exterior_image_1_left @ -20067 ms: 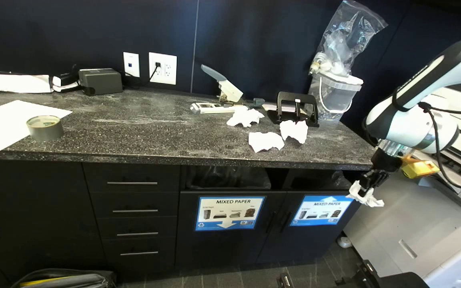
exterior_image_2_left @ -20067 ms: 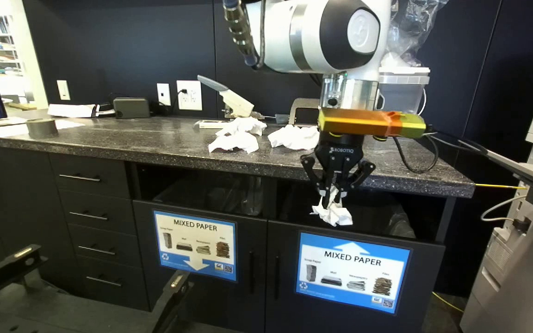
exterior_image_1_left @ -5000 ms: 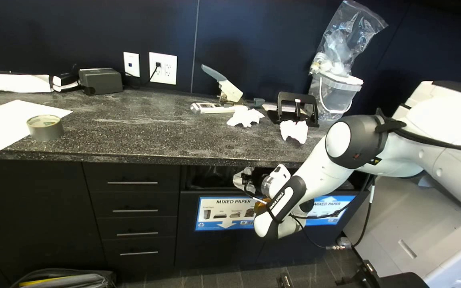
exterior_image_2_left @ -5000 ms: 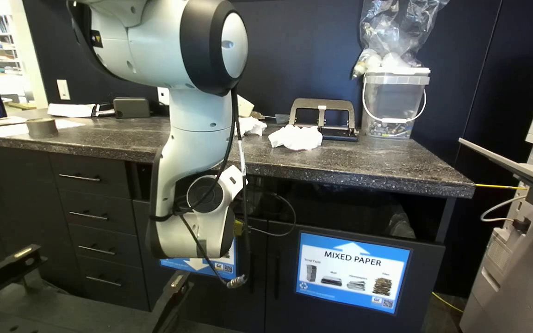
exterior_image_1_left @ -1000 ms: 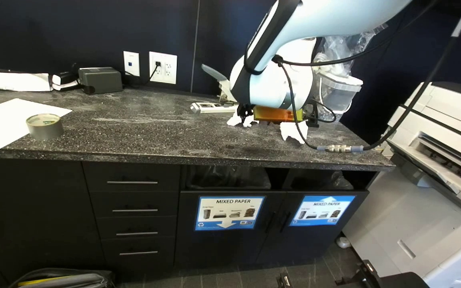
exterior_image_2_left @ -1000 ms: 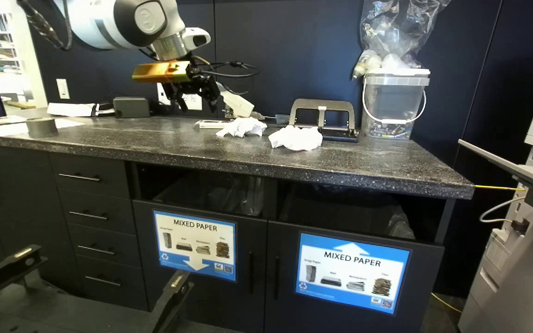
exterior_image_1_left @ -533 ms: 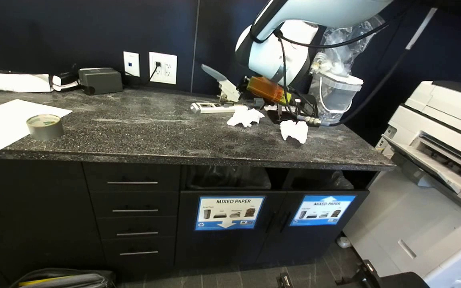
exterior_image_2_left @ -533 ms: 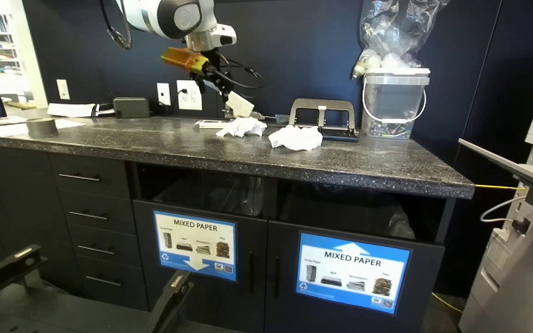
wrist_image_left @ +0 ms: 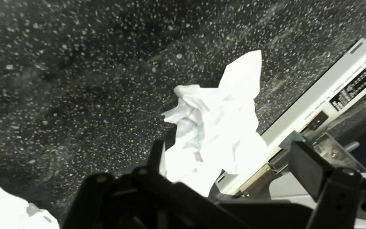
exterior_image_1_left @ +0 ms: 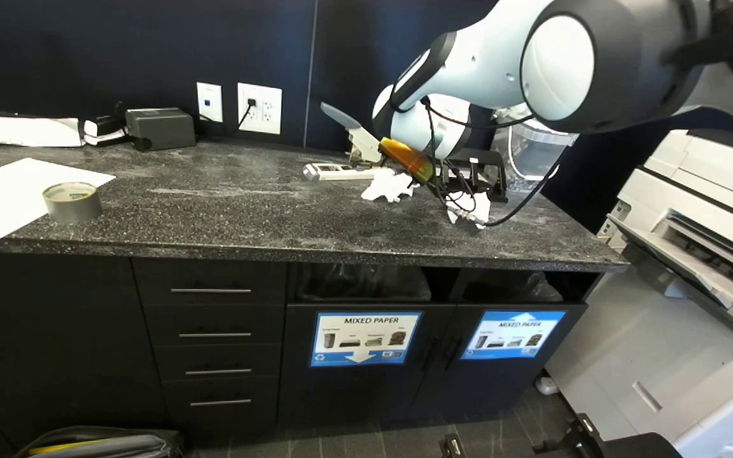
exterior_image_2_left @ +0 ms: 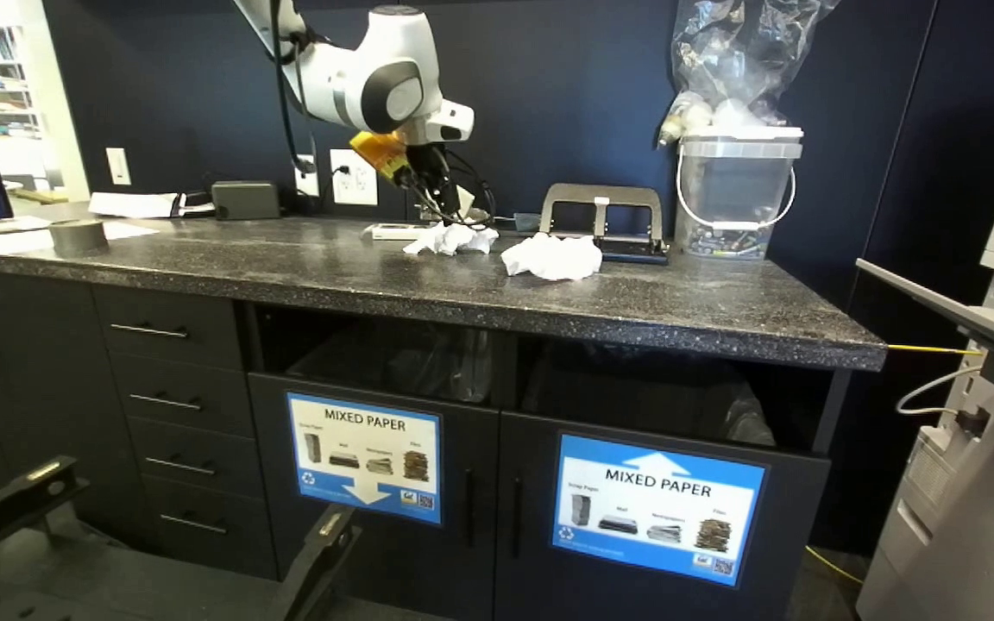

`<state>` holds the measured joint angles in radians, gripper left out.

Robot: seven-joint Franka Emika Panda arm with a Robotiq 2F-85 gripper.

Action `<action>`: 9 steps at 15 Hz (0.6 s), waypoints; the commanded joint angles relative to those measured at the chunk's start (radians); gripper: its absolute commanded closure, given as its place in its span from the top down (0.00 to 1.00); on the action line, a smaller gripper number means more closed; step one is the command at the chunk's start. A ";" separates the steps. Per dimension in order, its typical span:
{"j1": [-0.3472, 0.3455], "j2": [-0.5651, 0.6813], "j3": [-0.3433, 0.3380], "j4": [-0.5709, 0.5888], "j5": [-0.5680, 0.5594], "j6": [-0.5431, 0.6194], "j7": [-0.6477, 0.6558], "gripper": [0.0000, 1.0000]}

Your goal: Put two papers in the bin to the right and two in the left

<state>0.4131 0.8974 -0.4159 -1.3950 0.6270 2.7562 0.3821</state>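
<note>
The claw [wrist_image_left: 227, 149] stands wide over one paper [wrist_image_left: 218, 127]. In the wrist view, another paper [wrist_image_left: 8, 206] lies at the first's eight o'clock.

On the table [exterior_image_2_left: 687, 297], the rear paper [exterior_image_2_left: 449, 241] lies crumpled and white, a corner towards one o'clock in the wrist view. The front paper [exterior_image_2_left: 552, 258], white and humped, lies near but apart — roughly at its three o'clock in both exterior views. The left bin [exterior_image_2_left: 469, 435], at their seven o'clock, is black, slotted, labelled pale within blue; the bin to the right [exterior_image_2_left: 538, 457], at five — black, slotted, labelled white between blue bands.
</note>
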 commanded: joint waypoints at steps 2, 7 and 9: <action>-0.172 0.144 0.103 0.272 -0.227 -0.092 0.276 1.00; -0.297 0.252 0.214 0.485 -0.340 -0.190 0.362 1.00; -0.330 0.291 0.269 0.562 -0.350 -0.247 0.356 1.00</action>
<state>0.1371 1.0894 -0.2190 -1.0245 0.3146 2.5921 0.7053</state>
